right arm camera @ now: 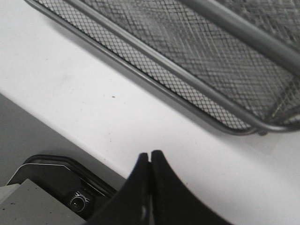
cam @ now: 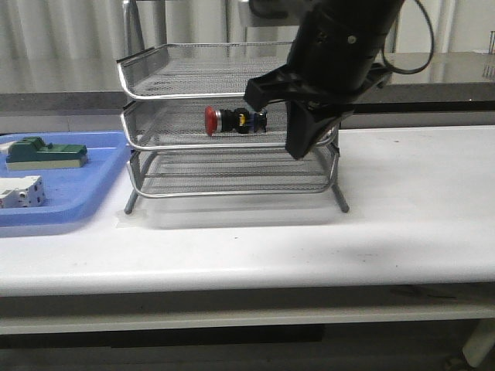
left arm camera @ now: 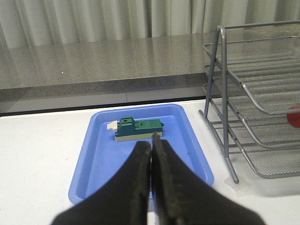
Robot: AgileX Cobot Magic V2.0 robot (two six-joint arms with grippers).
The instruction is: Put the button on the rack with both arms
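Observation:
The button [cam: 236, 120], with a red cap and a black body, lies on its side in the middle tier of the silver wire-mesh rack [cam: 155, 77]. A sliver of its red cap [left arm camera: 294, 116] shows in the left wrist view. My right gripper [cam: 298, 151] is shut and empty. It hangs in front of the rack's right side, just right of the button. In the right wrist view [right arm camera: 150, 157] it is over the white table beside the rack's bottom tray [right arm camera: 187, 56]. My left gripper [left arm camera: 151, 143] is shut and empty, held high and nearly level short of the blue tray.
A flat blue plastic tray [cam: 100, 178] lies left of the rack and holds a green block [cam: 46, 152] and a white block [cam: 19, 191]. The green block [left arm camera: 139, 129] lies well beyond and below my left fingertips. A grey counter runs behind the white table.

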